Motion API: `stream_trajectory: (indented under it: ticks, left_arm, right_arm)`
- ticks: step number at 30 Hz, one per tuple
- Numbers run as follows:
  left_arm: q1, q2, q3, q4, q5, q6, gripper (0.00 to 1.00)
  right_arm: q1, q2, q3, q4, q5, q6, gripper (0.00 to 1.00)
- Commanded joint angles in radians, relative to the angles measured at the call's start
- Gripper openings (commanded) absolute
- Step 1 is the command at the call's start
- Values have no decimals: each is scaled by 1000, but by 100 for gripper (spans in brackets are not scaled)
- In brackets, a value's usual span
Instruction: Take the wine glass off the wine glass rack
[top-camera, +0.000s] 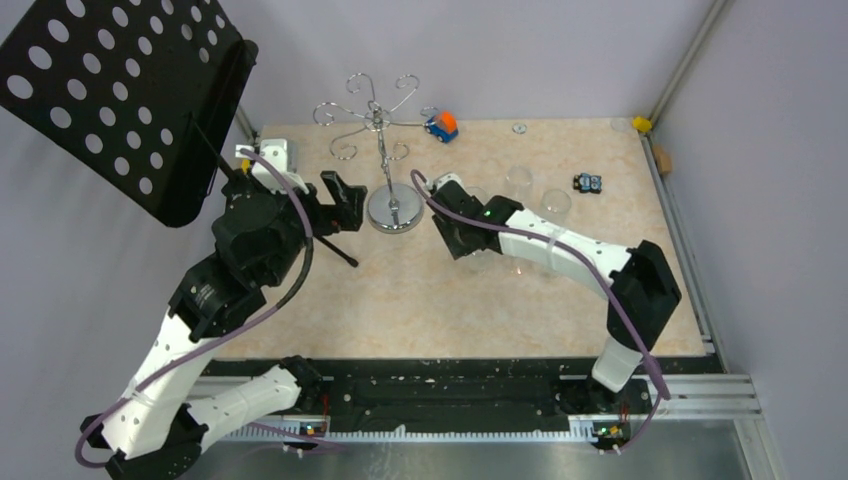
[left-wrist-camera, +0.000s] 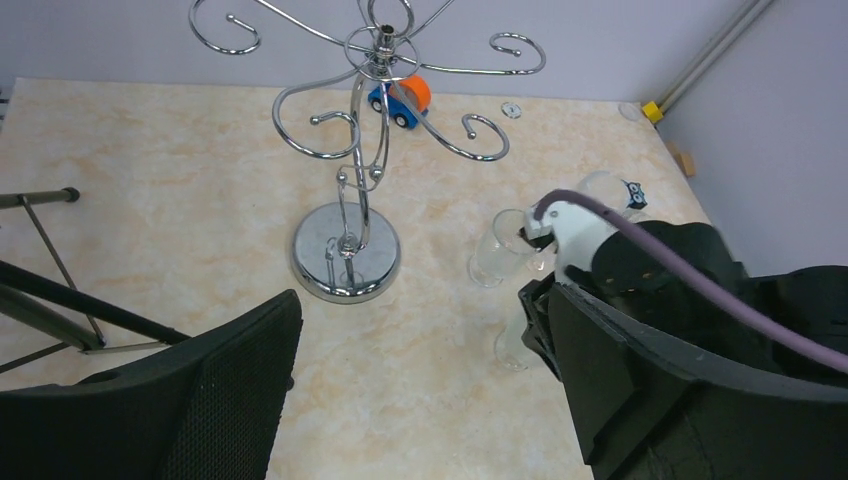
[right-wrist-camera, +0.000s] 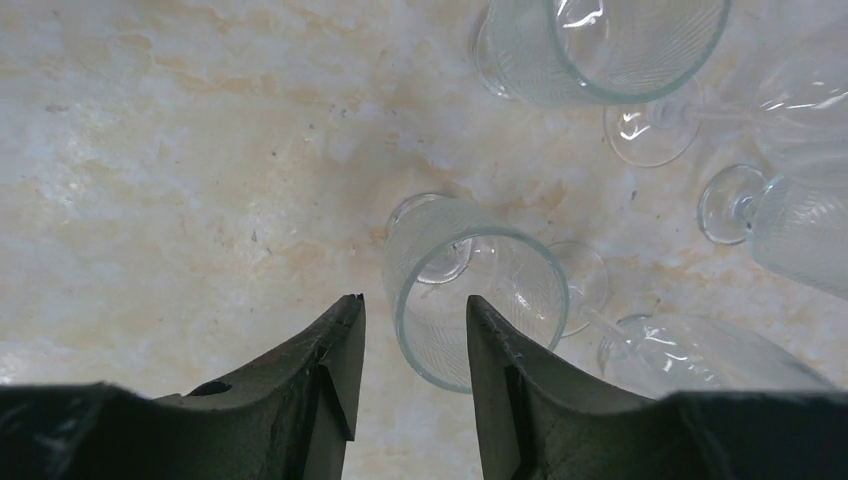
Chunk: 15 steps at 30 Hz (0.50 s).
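The left gripper (left-wrist-camera: 410, 305) is spread wide, with bare table (top-camera: 450, 300) between its two black fingers. Both fingers are cut off at the bottom of the left wrist view.

The right gripper (right-wrist-camera: 412, 302) has its fingers apart too, and they pinch nothing. The wine glass (right-wrist-camera: 440, 250) stands upright on the table just past those fingertips. One finger covers a bit of its rim.

Around it are the other wine glasses (right-wrist-camera: 600, 40). They all stand up too. That makes about five glasses in all. They are all clear and they overlap, so the count is hard to be sure of.

To the left of the glasses stands one wine glass rack (left-wrist-camera: 345, 262), with its shiny round base on the table. The top view shows six curled arms on it. In the left wrist view, its top curls are cut off.

One black music stand (top-camera: 110, 90) full of round holes fills the far left corner.

Right of the glasses sits a small black thing (top-camera: 587, 183). Its marks are too small to read.

Farther back sit one blue and orange toy car (top-camera: 441, 125), one little ring (top-camera: 519, 128) and one yellow bit (top-camera: 640, 124) in the corner.
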Motion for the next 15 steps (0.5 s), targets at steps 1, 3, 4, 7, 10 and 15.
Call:
stream_trajectory:
  ticks: [1, 3, 4, 7, 10, 15]
  left_arm:
    - [-1, -25, 27, -6, -42, -10, 97]
    - [0, -35, 21, -9, -33, -12, 97]
    - [-1, -42, 17, -9, -27, -13, 97]
    - [0, -57, 7, -10, -14, -11, 98]
    - [-1, -84, -9, -12, -11, -3, 99]
    - [-1, -143, -25, -40, -53, 13, 99]
  right_arm:
    - [2, -188, 46, 71, 21, -1, 44]
    - [3, -270, 28, 96, 36, -9, 45]
    - [3, -312, 12, 111, 65, -15, 47]
    - [3, -451, -45, 155, 160, -46, 50]
    - [3, -604, -123, 209, 277, -98, 53]
    - [2, -891, -268, 370, 484, -226, 60]
